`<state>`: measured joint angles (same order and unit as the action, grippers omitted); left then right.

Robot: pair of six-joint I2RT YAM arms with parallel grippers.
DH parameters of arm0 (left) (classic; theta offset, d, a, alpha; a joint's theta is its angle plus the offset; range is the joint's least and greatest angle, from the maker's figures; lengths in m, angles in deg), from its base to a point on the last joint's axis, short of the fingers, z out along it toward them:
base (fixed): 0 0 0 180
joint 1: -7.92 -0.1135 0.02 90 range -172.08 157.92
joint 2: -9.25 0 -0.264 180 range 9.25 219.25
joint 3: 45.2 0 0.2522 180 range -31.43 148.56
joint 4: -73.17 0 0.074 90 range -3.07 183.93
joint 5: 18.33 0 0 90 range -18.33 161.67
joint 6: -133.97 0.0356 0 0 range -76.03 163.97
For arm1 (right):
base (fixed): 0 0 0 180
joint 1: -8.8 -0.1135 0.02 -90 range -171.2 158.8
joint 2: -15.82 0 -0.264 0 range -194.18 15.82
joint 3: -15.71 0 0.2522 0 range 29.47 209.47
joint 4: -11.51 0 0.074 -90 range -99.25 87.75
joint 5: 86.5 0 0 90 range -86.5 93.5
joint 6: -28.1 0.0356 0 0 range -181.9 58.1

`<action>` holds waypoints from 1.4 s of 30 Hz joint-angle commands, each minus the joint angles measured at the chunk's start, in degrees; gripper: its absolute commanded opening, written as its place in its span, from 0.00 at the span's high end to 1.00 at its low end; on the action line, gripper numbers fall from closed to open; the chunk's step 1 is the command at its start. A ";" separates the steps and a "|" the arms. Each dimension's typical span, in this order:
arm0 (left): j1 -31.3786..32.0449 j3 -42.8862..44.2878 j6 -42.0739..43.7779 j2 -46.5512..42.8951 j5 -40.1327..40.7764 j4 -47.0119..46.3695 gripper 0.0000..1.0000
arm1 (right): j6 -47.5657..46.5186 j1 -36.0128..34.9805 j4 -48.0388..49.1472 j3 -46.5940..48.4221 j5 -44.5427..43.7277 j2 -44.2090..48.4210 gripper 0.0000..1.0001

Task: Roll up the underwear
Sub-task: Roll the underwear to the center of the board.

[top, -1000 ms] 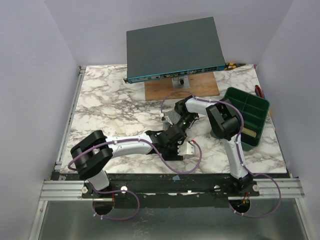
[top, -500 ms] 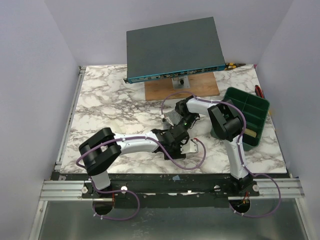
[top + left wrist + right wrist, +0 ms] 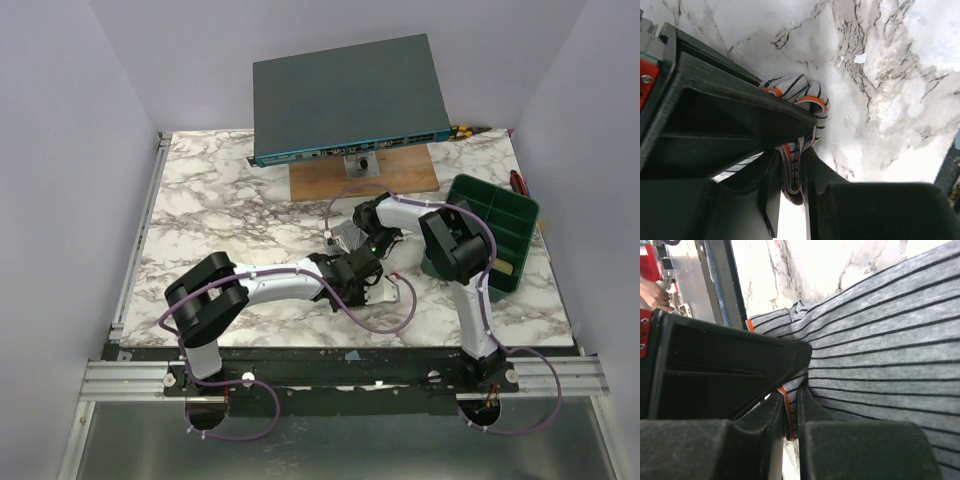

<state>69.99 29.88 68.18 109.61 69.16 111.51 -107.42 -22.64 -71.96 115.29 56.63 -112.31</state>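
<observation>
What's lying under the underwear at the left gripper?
Bare marble table shows beneath the striped underwear, whose folded edge the left gripper pinches. The gripper body hides the rest of the cloth.

The underwear [image 3: 880, 340] is grey with thin black stripes and an orange edge. The table [image 3: 220, 220] is white marble with dark veins; the tray [image 3: 505, 225] is green.
</observation>
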 commanded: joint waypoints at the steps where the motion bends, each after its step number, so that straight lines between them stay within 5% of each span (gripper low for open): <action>1: -3.00 3.26 -1.69 2.71 -11.55 6.64 1.00 | 4.07 0.84 6.01 -2.34 -2.15 5.00 0.82; 4: -4.30 4.32 -2.15 3.20 -14.86 7.82 1.00 | 6.87 1.27 7.73 -2.16 -2.46 6.69 0.70; 5: -4.68 4.33 -2.16 3.19 -15.63 7.76 1.00 | 7.57 1.64 7.99 -1.82 -2.78 7.17 0.56; 7: -5.39 4.63 -2.15 3.22 -17.12 7.85 1.00 | 8.54 2.23 8.34 -1.16 -3.19 8.21 0.44; 12: -6.59 4.93 -2.41 3.27 -19.49 7.67 1.00 | 10.79 4.16 9.87 -0.35 -4.23 10.60 0.36; 23: -10.66 2.95 -7.23 2.01 -25.25 3.40 1.00 | 20.03 12.95 23.76 -9.22 -7.82 18.74 0.33; 42: -23.25 2.23 -17.00 6.86 -40.67 -0.55 1.00 | 21.87 13.16 40.61 -27.02 -6.03 34.46 0.34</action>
<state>49.05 31.37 52.68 114.11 34.39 111.31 -84.40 -9.15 -36.33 90.77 49.31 -80.71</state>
